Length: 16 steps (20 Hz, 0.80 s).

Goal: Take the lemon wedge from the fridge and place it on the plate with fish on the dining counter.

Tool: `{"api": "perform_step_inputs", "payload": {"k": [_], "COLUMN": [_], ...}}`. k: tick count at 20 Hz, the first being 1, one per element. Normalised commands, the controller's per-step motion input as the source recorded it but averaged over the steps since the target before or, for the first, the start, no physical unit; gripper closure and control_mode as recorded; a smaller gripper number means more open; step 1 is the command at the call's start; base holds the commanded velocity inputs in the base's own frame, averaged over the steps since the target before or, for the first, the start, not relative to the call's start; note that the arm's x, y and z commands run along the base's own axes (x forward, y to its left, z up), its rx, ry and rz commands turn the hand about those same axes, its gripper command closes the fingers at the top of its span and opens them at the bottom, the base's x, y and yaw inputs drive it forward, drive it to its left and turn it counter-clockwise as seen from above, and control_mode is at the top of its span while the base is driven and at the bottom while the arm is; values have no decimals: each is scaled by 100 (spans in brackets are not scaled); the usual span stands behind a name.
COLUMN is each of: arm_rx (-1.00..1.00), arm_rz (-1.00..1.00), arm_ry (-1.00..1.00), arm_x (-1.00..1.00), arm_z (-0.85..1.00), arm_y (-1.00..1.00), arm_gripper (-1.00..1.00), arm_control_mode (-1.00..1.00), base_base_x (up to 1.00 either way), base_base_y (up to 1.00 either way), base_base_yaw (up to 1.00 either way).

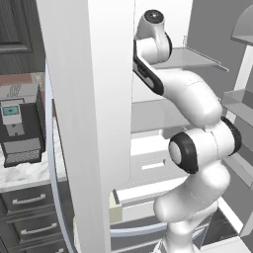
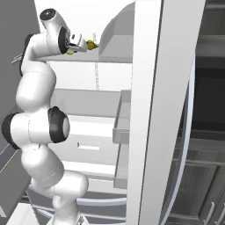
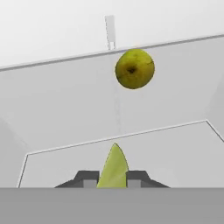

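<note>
My gripper (image 3: 112, 178) is shut on the lemon wedge (image 3: 114, 166), a small yellow-green sliver standing up between the two dark fingertips just above a white shelf of the fridge (image 3: 65, 109). From the right base view, the gripper (image 2: 76, 47) reaches onto the upper fridge shelf (image 2: 57, 57), and the wedge (image 2: 70, 52) shows as a yellow speck at its tip. The plate with fish and the dining counter are out of view.
A round yellow-and-dark fruit (image 3: 134, 68) lies farther back on the same shelf, also seen in the right base view (image 2: 91, 44). The open fridge doors (image 1: 89, 123) (image 2: 162, 110) flank the arm on both sides. A coffee machine (image 1: 20, 131) stands on the marble worktop at left.
</note>
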Motion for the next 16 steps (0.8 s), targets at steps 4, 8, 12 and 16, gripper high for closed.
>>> {"api": "perform_step_inputs", "payload": {"k": [4, 8, 12, 16], "arm_rx": [5, 6, 7, 2], "arm_rz": [0, 0, 0, 0], "arm_ry": [-11, -14, -10, -2], "arm_x": [-100, -100, -100, -100], "arm_z": [0, 0, 0, -11], "arm_y": [-12, -27, -41, -41], "arm_gripper": [100, 100, 100, 100], "arm_control_mode": [-100, -100, -100, -100], "base_base_x": [0, 0, 0, 0], "base_base_y": [0, 0, 0, 0], "base_base_yaw": [0, 0, 0, 0]}}
